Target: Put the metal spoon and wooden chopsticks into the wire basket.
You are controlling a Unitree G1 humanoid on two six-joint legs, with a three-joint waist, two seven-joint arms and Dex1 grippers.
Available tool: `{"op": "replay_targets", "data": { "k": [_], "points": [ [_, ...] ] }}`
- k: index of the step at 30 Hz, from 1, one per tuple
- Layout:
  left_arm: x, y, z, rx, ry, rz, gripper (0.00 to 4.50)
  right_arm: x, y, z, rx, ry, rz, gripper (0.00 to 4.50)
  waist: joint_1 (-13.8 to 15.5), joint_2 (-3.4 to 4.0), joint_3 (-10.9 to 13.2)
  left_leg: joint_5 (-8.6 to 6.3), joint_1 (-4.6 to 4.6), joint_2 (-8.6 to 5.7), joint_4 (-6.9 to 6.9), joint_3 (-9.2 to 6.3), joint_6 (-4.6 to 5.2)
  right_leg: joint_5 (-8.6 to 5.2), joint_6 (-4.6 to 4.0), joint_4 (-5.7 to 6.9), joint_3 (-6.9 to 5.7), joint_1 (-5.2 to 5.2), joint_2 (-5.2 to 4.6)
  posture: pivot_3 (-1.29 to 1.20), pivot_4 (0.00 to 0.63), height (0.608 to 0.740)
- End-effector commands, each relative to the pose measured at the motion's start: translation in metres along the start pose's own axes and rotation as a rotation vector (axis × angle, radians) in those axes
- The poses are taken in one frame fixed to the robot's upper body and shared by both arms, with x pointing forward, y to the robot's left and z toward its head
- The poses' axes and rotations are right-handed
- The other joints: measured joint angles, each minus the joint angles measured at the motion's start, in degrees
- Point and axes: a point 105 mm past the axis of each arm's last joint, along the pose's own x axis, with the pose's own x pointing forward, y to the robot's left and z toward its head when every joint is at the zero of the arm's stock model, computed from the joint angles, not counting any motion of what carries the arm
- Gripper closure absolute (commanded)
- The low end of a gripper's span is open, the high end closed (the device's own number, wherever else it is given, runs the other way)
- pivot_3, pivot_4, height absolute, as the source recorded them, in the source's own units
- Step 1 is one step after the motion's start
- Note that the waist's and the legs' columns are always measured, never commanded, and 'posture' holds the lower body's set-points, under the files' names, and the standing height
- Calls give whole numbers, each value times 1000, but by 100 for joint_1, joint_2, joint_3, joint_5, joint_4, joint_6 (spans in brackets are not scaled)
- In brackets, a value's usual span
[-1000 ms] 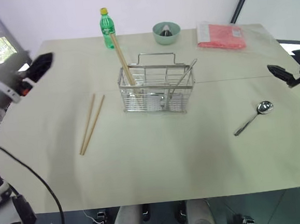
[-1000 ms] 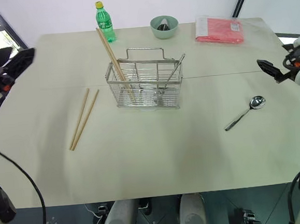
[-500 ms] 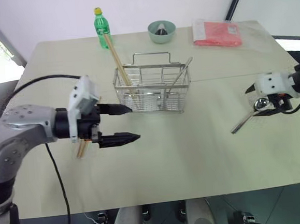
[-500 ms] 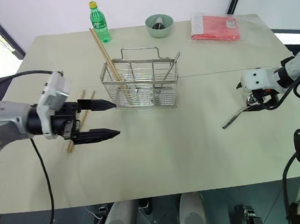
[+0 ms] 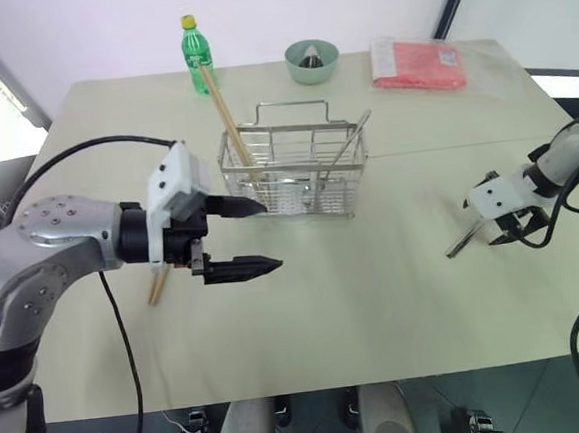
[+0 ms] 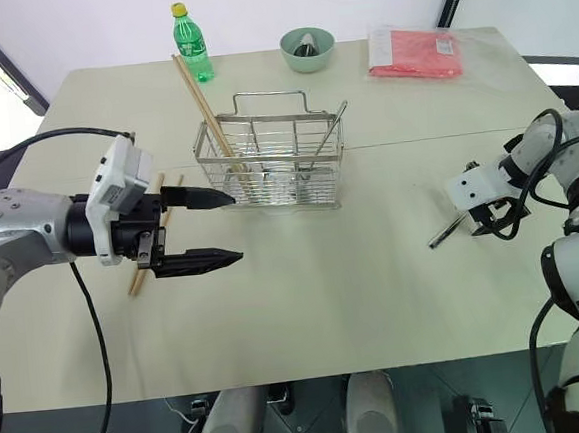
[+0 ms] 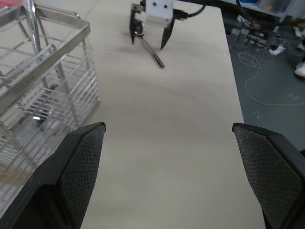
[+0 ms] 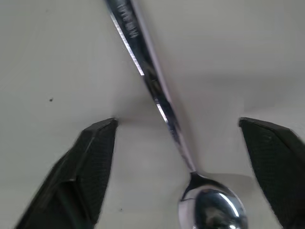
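Here, in the head views, the wire basket [image 5: 294,172] stands mid-worktop [image 5: 326,294] with a pair of chopsticks and a spoon already leaning inside it. The left gripper [image 5: 259,237] hovers level just beside the basket's left end, jaws wide apart and empty; under its arm the loose wooden chopsticks [image 6: 134,282] lie flat. On the right, the right gripper [image 5: 504,231] points down over the metal spoon [image 6: 445,231], which lies on the worktop. The left wrist view shows the basket's wall [image 7: 43,90] close by and the other gripper [image 7: 150,40] standing over the spoon. In the right wrist view the jaws stand apart, astride the spoon's handle [image 8: 152,86], touching nothing.
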Motion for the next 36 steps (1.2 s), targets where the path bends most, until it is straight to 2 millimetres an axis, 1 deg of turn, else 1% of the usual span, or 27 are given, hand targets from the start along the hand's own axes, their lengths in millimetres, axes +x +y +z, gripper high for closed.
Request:
{"op": "replay_targets", "data": {
  "k": [1,2,3,4,5,6,9,11,14,16,18,19,22,23,25,26,28,29,31,32,34,36],
  "points": [
    [-4,1,13,42,-28,22,0,3,7,-3,33,-15,17,2395,-13,-5,-2,0,1,0,2,0,0,0,0,0,0,2,0,0,150,671],
    [-4,2,14,43,-29,24,0,3,7,-2,44,-28,12,2932,-15,-7,-3,0,3,0,5,0,0,0,0,0,0,5,0,0,150,671],
    [-5,3,14,43,-30,26,0,3,6,-1,51,-37,7,3372,-18,-7,-3,0,6,0,8,0,0,1,0,1,1,7,0,0,150,671],
    [-5,4,15,43,-31,28,0,4,6,-1,54,-43,4,3958,-17,-7,-3,0,6,0,8,0,1,1,0,2,2,8,0,0,150,671],
    [-5,4,16,43,-33,30,0,4,6,0,54,-46,3,4376,-17,-16,-9,0,7,0,9,0,1,0,-1,3,2,8,1,0,150,671],
    [-5,5,16,43,-34,31,0,4,7,0,53,-50,4,4452,-17,-26,-14,0,11,2,10,0,0,0,-1,4,2,9,2,0,150,671],
    [-5,6,17,45,-36,35,0,5,8,3,53,-84,-2,4452,-8,-30,-12,-1,11,8,10,2,0,0,-2,5,5,9,6,0,150,671],
    [-6,8,17,45,-41,41,0,6,4,9,54,-135,-41,4452,-13,-30,-12,-1,11,8,10,2,0,0,-2,5,7,9,7,0,150,671],
    [-7,11,19,48,-52,55,0,4,2,19,74,-235,-51,4452,-21,-30,-12,0,11,10,10,2,0,0,-1,5,9,9,7,0,150,671],
    [-10,19,23,50,-83,94,0,0,-6,39,77,-376,-108,4452,-23,-30,-12,0,11,14,10,4,0,0,-1,5,10,9,8,0,150,671],
    [-12,26,27,50,-109,124,0,-9,-8,64,81,-530,-141,4452,-15,-29,-11,0,10,19,12,4,0,2,2,5,9,8,9,0,150,671],
    [-12,29,29,56,-118,135,0,-17,-7,80,93,-615,-139,4452,-1,-26,-9,0,10,23,12,4,0,4,4,5,10,8,2,0,150,671],
    [-13,36,33,67,-133,155,0,-45,7,122,130,-830,-77,4452,31,-10,-1,-1,3,25,20,3,1,2,1,10,13,1,-13,0,150,671],
    [-13,38,34,67,-135,156,0,-53,11,132,143,-879,-60,4452,37,-9,-1,-3,-1,25,21,3,3,-1,-5,10,12,-2,-15,0,150,671],
    [-13,40,35,70,-138,155,0,-71,17,152,177,-974,-38,4452,44,-9,-1,-25,-1,25,20,3,37,-1,-6,10,12,-1,-12,0,150,671],
    [-13,42,36,76,-137,152,0,-81,17,161,200,-1025,-36,4452,53,-9,-2,-30,2,25,20,3,43,-2,-5,7,12,0,-7,0,150,671],
    [-13,44,37,84,-136,148,0,-97,16,173,241,-1101,-41,4452,59,-11,-2,-30,4,25,19,3,43,-2,-6,2,11,1,-7,0,150,671],
    [-13,45,38,87,-137,146,0,-106,13,179,264,-1152,-58,4452,66,-11,-2,-31,4,26,18,3,43,-2,-7,-1,10,2,-7,0,150,671],
    [-12,48,40,96,-142,142,0,-131,-9,190,318,-1285,-183,4452,85,-13,-3,-31,3,27,16,6,43,-1,-9,-7,10,3,-10,0,150,671],
    [-11,49,41,100,-145,140,0,-139,-20,194,349,-1330,-240,4452,76,-14,-3,-31,3,31,17,10,42,3,-15,-14,10,2,-8,0,150,671],
    [-10,51,43,103,-149,136,0,-149,-40,199,403,-1388,-346,4452,97,-13,-3,-31,2,37,15,17,42,9,-21,-22,9,1,-6,0,150,671],
    [-9,51,43,108,-154,130,0,-153,-57,203,454,-1425,-426,4452,142,-14,-3,-31,1,38,13,17,42,12,-16,-28,2,1,-6,0,150,671]
  ]
}}
